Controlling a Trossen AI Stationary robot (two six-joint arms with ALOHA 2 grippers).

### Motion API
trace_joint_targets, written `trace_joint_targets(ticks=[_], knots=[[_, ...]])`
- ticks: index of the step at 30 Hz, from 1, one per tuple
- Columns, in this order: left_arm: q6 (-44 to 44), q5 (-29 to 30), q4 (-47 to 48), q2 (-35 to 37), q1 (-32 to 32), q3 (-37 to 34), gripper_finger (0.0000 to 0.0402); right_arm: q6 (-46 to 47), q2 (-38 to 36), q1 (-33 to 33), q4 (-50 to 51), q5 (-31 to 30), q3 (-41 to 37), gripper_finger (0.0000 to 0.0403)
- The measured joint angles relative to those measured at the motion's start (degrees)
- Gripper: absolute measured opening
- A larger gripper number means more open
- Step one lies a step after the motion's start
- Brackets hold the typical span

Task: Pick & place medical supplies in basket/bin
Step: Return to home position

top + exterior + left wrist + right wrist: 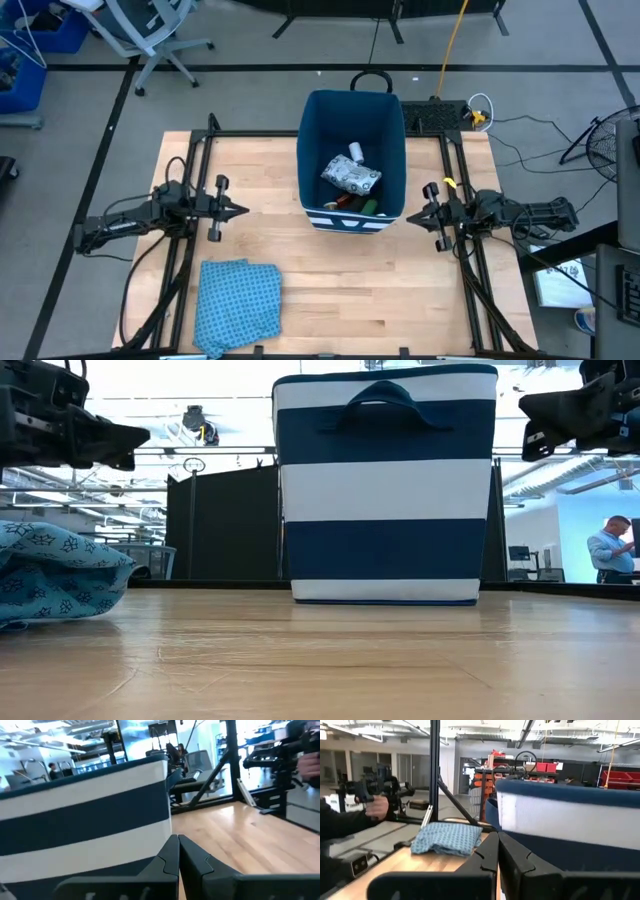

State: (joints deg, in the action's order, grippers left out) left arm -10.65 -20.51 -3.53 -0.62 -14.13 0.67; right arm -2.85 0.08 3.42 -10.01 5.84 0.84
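Several medical supplies (352, 178) are lying inside the blue bin (318, 120) on the bench (330, 285). The left arm (150, 212) and right arm (510, 212) are hovering either side of it, jaws pressed together, empty.

I can read no word, number or brand anywhere. The pouch (352, 176) lying in the bin (315, 130) carries dark print, too small for me to make out. The same goes for the white sheet (563, 283) off the tabletop (330, 280) on my right side.
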Motion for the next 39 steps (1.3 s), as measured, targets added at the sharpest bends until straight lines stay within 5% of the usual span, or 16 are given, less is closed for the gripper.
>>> trace_joint_targets(ticks=[16,39], knots=[[8.0,4.5,0.4,-1.3,0.8,0.0,0.0044,0.7,0.2,0.0,2.5,0.2,0.0,0.0],[8.0,4.5,0.3,-1.3,0.8,0.0,0.0047,2.2,0.2,0.0,1.7,0.2,0.0,0.0]])
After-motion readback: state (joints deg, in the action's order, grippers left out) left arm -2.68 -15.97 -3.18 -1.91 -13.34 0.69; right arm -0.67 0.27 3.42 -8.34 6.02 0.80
